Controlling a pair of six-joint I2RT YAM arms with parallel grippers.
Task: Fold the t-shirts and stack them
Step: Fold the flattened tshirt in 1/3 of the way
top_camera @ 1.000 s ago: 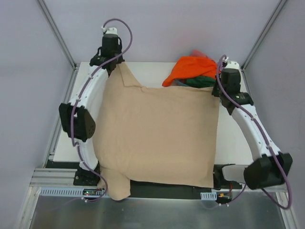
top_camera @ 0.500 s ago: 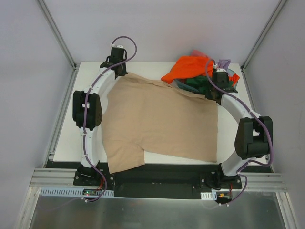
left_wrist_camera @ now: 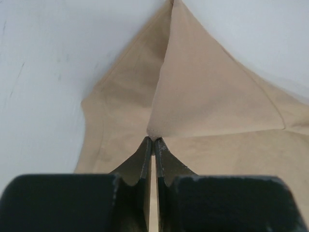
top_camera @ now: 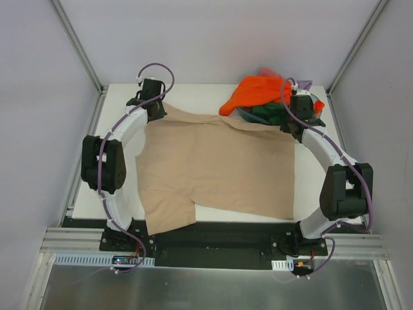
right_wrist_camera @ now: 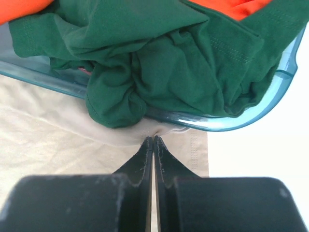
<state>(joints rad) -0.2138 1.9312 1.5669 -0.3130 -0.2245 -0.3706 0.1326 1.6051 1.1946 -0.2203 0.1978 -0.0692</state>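
A large tan-beige t-shirt (top_camera: pixel 216 165) lies spread over the white table, one sleeve hanging toward the near left corner. My left gripper (left_wrist_camera: pixel 153 140) is shut on a pinched fold of it (left_wrist_camera: pixel 212 92) at the far left; in the top view that gripper (top_camera: pixel 157 111) is at the shirt's far-left corner. My right gripper (right_wrist_camera: pixel 152 138) is shut on the tan shirt's edge (right_wrist_camera: pixel 58 140) just under the teal basin (right_wrist_camera: pixel 227 123); in the top view it (top_camera: pixel 292 126) is at the far-right corner. A dark green shirt (right_wrist_camera: pixel 159 53) and a bright orange shirt (top_camera: pixel 258 90) fill the basin.
The teal translucent basin (top_camera: pixel 316 103) stands at the far right corner, with a bit of lilac and pinkish red cloth behind the orange one. Bare white table (top_camera: pixel 116 97) shows at the far left and along the right edge (top_camera: pixel 310 194). Frame posts rise at both far corners.
Both arms have lowered the tan shirt from hanging over the near edge onto the table, drawn toward the far side. Since half a second ago the left gripper moved slightly left and nearer.
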